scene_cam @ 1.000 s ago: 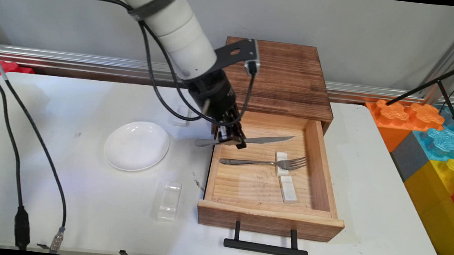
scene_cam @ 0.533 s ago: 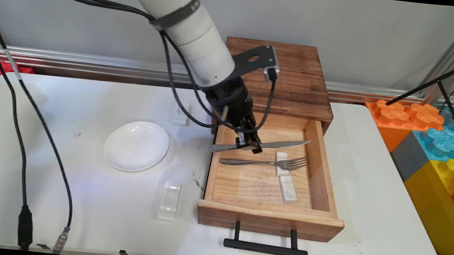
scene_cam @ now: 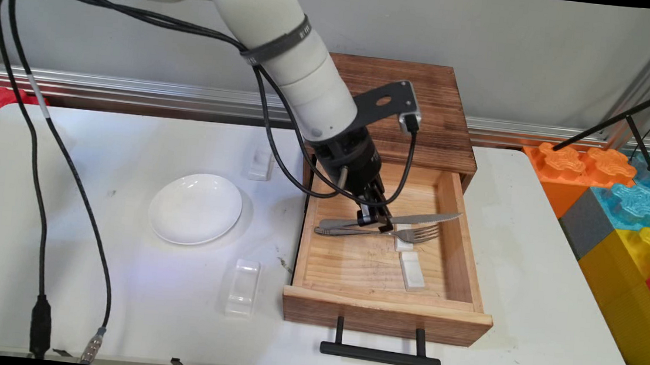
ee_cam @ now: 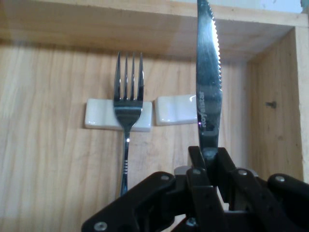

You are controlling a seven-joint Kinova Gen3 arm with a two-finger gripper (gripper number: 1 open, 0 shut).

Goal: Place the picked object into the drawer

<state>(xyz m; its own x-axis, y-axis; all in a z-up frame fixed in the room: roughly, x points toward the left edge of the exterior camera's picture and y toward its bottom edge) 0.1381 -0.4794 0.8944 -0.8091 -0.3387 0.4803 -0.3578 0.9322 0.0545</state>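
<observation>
Your gripper (scene_cam: pixel 373 220) is clamped on a serrated table knife (scene_cam: pixel 410 218), jaws closed on it where blade meets handle; the hand view confirms the blade (ee_cam: pixel 207 87) pinched between the fingers and projecting straight ahead. The knife hangs roughly level inside the open wooden drawer (scene_cam: pixel 461 241), above its floor, tip toward the drawer's side wall.

Directly below and just beside the gripper lies a fork (scene_cam: pixel 382 233), its neck across a white rest (ee_cam: pixel 99 120). A second white rest (ee_cam: pixel 176 110) sits empty beside that one, in line with the blade in the hand view.

My judgement: if the knife is to go down here, keep the blade parallel to the fork and centred over the empty rest, descend slowly, and open only once the metal bears on it. Watch the clearance; the handle end sits very close to the fork.

Away from the gripper, on the tabletop (scene_cam: pixel 116 282), stand a white plate (scene_cam: pixel 195 208) and two clear holders (scene_cam: pixel 243 287).
</observation>
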